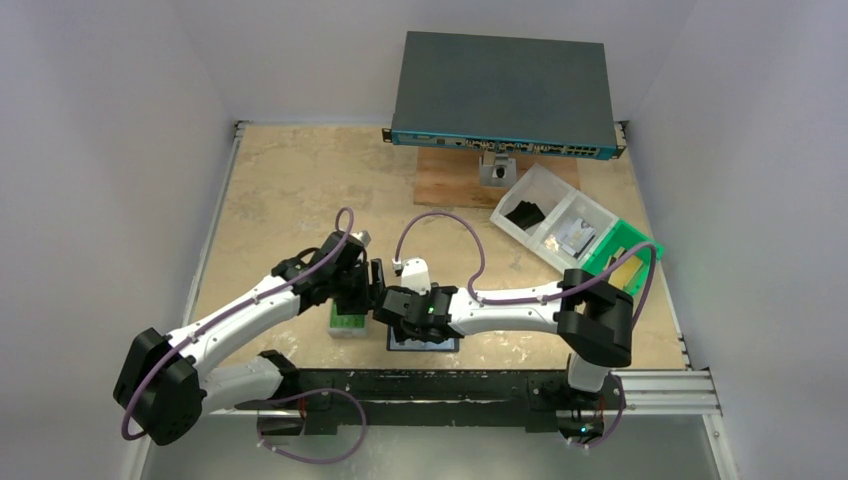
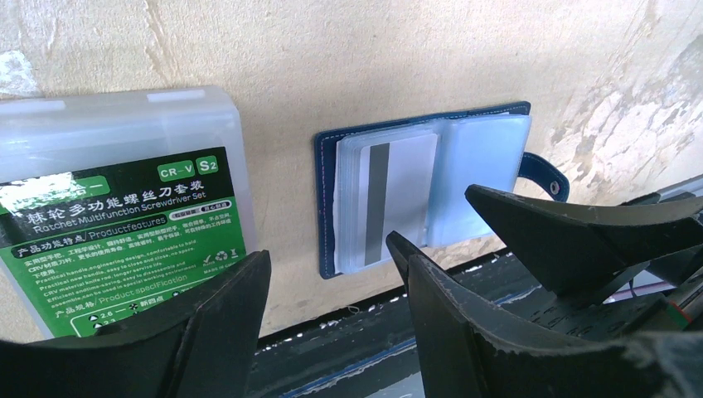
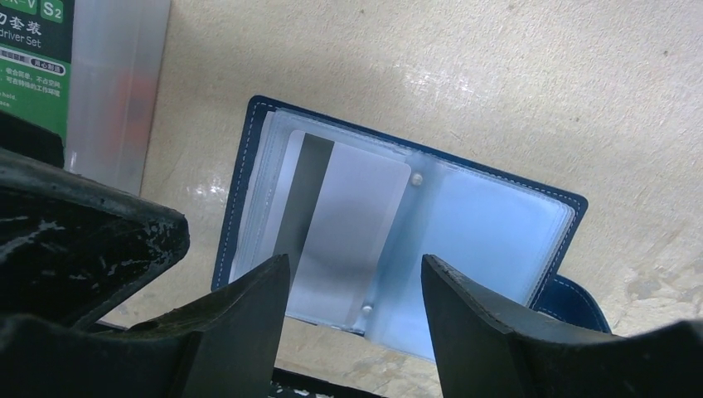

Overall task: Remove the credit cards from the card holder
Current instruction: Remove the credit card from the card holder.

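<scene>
From above, the card holder point(image 1: 440, 343) lies open at the near edge of the table point(image 1: 290, 190), around 6 o'clock, under both wrists; open tabletop runs toward 11 o'clock. Left wrist: the left gripper point(image 2: 332, 332) is spread and empty, with the green-labelled case point(image 2: 124, 191) just beside the holder's 9 o'clock edge. Right wrist: the right gripper point(image 3: 356, 323) hangs spread and empty above the holder (a striped credit card point(image 3: 340, 232) shows in its left sleeve).

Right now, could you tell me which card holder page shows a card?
The card holder page beside the green-labelled case: a striped card shows there; the page by the snap tab looks empty.
</scene>
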Controlling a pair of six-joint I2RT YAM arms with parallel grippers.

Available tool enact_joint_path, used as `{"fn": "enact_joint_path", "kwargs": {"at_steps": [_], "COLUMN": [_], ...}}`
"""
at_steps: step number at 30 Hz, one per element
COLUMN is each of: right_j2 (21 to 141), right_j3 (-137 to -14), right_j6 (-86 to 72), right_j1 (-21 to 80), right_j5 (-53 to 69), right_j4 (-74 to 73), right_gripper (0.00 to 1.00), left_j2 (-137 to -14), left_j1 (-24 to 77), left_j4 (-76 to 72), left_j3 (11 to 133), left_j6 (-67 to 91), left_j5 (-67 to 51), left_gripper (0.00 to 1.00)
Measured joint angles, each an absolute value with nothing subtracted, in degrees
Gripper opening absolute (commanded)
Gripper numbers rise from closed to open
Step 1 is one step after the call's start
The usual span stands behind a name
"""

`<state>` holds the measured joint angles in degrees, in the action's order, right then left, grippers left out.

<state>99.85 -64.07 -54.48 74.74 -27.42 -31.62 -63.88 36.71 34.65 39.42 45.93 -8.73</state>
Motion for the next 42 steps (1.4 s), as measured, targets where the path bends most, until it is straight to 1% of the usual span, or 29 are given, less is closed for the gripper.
{"fn": "enact_joint_path", "kwargs": {"at_steps": [16,19,24,26,30,34,38,42], "right_j2": [101.43,101.62,99.81,98.26,94.56,91.53,88.44,85.82], "right_j3": [-63.99,-62.92,-58.41,-56.05,-50.94,-46.50,-41.93,-38.28], "right_j6": [-54.59,-54.63,-54.85,-55.00,-55.40,-55.81,-56.42,-57.04], "right_j1": [74.78,74.67,73.67,73.10,71.83,70.30,68.49,66.92], "right_j5": [-24.91,-24.21,-21.71,-20.75,-18.02,-15.18,-12.27,-9.93], "right_j4": [-29.47,-27.77,-21.39,-18.70,-13.47,-8.60,-3.95,-0.38], "right_gripper": [0.59,0.59,0.58,0.58,0.58,0.58,0.60,0.60], "left_j2": [-63.92,-64.23,-64.84,-65.43,-66.78,-68.16,-69.84,-72.51], "left_j1": [36.38,36.38,36.38,36.40,36.40,36.60,37.95,39.92], "left_j4": [35.83,35.94,34.24,33.23,31.22,29.65,28.16,26.76], "left_j3": [38.48,38.30,38.11,38.11,37.47,36.95,36.86,36.86], "left_j6": [45.91,45.93,46.13,46.33,46.54,46.59,46.96,47.31], "left_j5": [-8.54,-8.47,-10.22,-11.03,-12.93,-14.61,-15.66,-16.27], "left_gripper": [0.62,0.61,0.52,0.45,0.29,0.18,0.13,0.11]}}
